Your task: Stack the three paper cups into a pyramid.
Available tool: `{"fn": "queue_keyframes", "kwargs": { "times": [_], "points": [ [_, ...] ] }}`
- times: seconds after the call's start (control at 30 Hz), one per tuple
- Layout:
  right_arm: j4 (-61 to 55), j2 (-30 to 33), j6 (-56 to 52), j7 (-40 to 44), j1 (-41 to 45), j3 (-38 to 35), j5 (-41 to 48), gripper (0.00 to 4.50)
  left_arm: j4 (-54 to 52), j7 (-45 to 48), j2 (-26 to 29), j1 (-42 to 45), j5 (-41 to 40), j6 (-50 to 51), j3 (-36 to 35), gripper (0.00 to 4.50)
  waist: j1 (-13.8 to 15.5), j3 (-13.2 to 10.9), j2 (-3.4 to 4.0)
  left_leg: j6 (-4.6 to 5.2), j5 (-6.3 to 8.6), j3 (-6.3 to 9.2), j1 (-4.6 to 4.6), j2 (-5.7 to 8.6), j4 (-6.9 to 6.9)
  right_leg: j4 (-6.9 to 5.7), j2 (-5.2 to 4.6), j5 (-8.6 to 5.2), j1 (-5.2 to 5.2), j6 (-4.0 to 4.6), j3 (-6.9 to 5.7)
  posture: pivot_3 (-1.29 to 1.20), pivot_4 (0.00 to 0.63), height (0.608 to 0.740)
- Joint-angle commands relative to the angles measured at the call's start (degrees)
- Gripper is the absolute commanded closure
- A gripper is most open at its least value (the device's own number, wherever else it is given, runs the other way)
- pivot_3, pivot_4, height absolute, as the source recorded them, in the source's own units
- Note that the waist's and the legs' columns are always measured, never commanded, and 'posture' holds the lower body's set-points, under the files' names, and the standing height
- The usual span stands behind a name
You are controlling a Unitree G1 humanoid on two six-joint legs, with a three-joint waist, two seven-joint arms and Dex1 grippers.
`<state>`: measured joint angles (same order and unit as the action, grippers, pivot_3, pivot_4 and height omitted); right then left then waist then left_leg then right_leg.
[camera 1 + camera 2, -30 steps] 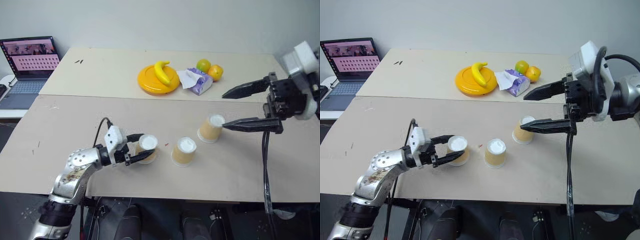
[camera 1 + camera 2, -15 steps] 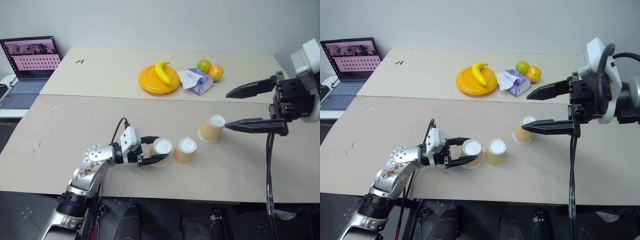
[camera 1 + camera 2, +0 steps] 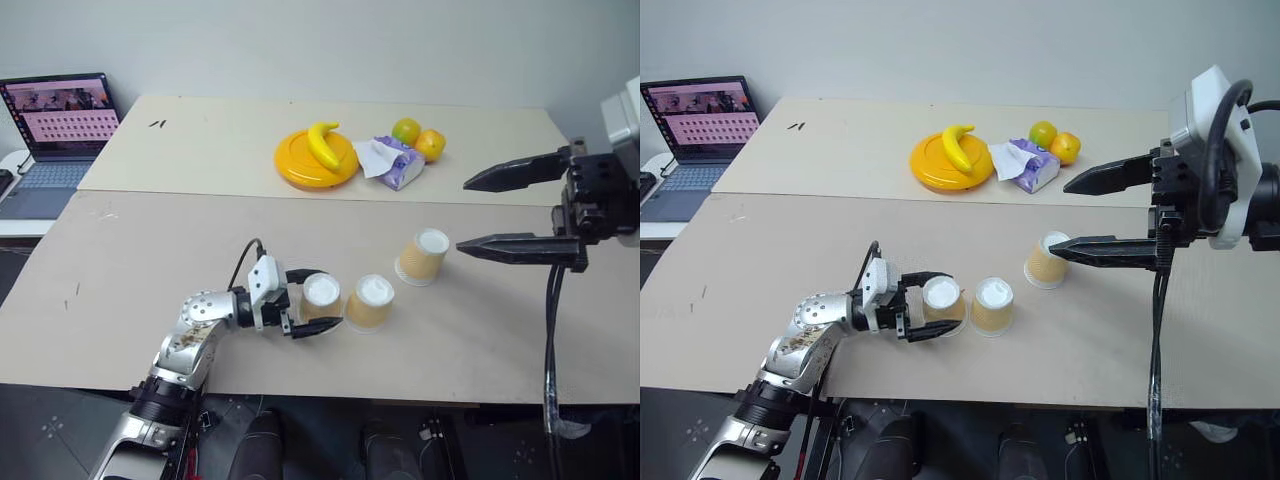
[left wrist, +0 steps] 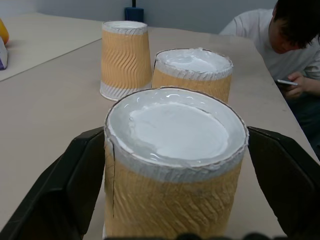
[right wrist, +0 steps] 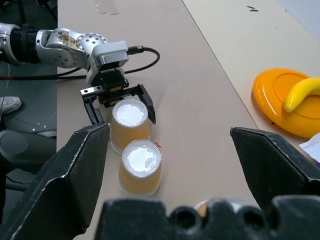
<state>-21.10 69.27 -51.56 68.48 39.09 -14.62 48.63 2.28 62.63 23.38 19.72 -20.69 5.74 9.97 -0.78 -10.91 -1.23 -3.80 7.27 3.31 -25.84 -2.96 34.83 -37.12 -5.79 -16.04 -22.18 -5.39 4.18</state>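
Three paper cups sit upside down on the near table. The left cup [image 3: 322, 298] and the middle cup [image 3: 369, 302] stand side by side, almost touching, and the third cup [image 3: 423, 257] is a bit farther back on the right. The left gripper [image 3: 312, 303] has its black fingers spread open around the left cup, very close to its sides. If it pulls away crooked, a finger could catch the cup and tip it or bump the middle one. The right gripper [image 3: 478, 214] hangs wide open just right of the third cup. If it squeezes too hard, the thin cup could squash.
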Motion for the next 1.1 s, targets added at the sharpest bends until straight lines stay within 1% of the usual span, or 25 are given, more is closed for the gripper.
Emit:
{"fn": "queue_keyframes", "kwargs": {
  "times": [0.03, 0.27, 0.37, 0.43, 0.5, 0.57, 0.67, 0.8, 0.97, 1.1],
  "points": [
    [-0.4, 1.4, 0.4, 0.0, 0.2, -2.6, 1.0, 0.00, -0.8, 1.0, 0.1, 0.4, -1.1, -1.3, -1.4, 0.08, 0.0, 0.0, 0.00, 0.00, 0.00, 0.00, 0.00, 0.00, 0.00, 0.00, 0.00, 0.00, 0.00, 0.00, 0.00, 0.00, 0.150, 0.732],
    [0.7, 0.8, 1.8, 0.4, 0.5, -1.5, -0.1, 0.00, -5.4, -0.1, 1.6, 4.1, -7.2, 6.1, -6.1, 0.08, 0.0, 0.0, 0.00, 0.00, 0.00, 0.01, 0.00, 0.00, 0.00, -0.01, 0.00, 0.00, 0.00, 0.00, 0.00, 0.00, 0.150, 0.732],
    [1.7, 0.3, 3.1, 1.1, -0.5, -1.0, -0.9, 0.00, -8.6, -1.0, 5.7, 8.5, -8.5, 10.7, -8.8, 0.08, 0.0, 0.0, -0.01, 0.00, 0.00, 0.02, -0.02, -0.01, 0.01, -0.01, 0.01, 0.00, 0.00, 0.00, -0.01, 0.00, 0.150, 0.732],
    [3.0, 0.2, 4.4, 1.2, -3.1, -1.1, -2.7, 0.00, -9.0, -3.7, 7.4, 12.6, -10.0, 15.0, -11.1, 0.08, 0.0, 0.0, -0.02, 0.00, 0.00, 0.01, -0.01, 0.00, 0.00, 0.00, 0.00, -0.01, 0.00, -0.01, -0.01, 0.00, 0.150, 0.732],
    [5.1, 0.0, 7.3, 1.2, -7.8, -1.2, -6.2, 0.00, -9.7, -6.2, 9.4, 17.0, -11.7, 20.4, -13.0, 0.08, 0.1, 0.0, -0.03, 0.00, 0.00, 0.04, -0.02, 0.00, 0.02, 0.01, 0.00, -0.01, 0.02, -0.03, -0.03, 0.00, 0.150, 0.732],
    [8.1, -0.9, 12.0, -0.1, -12.2, -0.6, -11.2, 0.00, -11.3, -9.4, 10.5, 21.4, -15.3, 27.0, -15.2, 0.08, 0.1, 0.0, -0.05, 0.00, 0.00, 0.03, -0.04, 0.01, 0.03, 0.01, 0.00, -0.02, 0.02, -0.05, -0.03, 0.00, 0.150, 0.732],
    [11.8, -4.2, 16.2, -1.8, -15.5, -0.9, -14.0, 0.00, -14.3, -14.8, 10.8, 25.6, -21.2, 36.2, -18.1, 0.08, -0.1, 0.0, -0.06, 0.01, 0.00, 0.04, -0.07, 0.05, 0.05, 0.00, -0.03, -0.03, 0.00, -0.09, -0.03, 0.00, 0.150, 0.732],
    [18.1, -8.5, 22.3, -2.2, -17.6, 0.7, -18.1, 0.00, -19.0, -16.3, 13.9, 27.6, -26.3, 44.3, -19.0, 0.08, -0.8, 0.0, 0.01, 0.02, 0.00, 0.04, -0.05, 0.06, -0.01, -0.03, -0.03, -0.04, -0.02, -0.11, 0.00, 0.00, 0.150, 0.732],
    [26.9, -13.0, 29.3, -2.6, -15.6, 3.0, -22.2, 0.00, -20.8, -17.3, 18.4, 30.2, -32.5, 52.3, -21.1, 0.08, -1.5, 0.0, -0.02, 0.01, -0.01, 0.06, -0.03, 0.07, 0.03, -0.06, -0.03, -0.03, 0.02, -0.10, -0.02, 0.00, 0.150, 0.732],
    [30.7, -15.9, 31.3, -1.9, -13.1, 4.9, -23.6, 0.00, -22.8, -17.1, 22.3, 31.3, -37.7, 57.6, -22.3, 0.08, -1.8, 0.0, -0.02, 0.00, -0.01, 0.05, -0.01, 0.07, 0.00, -0.06, -0.02, -0.03, 0.01, -0.10, -0.01, 0.00, 0.150, 0.732]
  ]
}}
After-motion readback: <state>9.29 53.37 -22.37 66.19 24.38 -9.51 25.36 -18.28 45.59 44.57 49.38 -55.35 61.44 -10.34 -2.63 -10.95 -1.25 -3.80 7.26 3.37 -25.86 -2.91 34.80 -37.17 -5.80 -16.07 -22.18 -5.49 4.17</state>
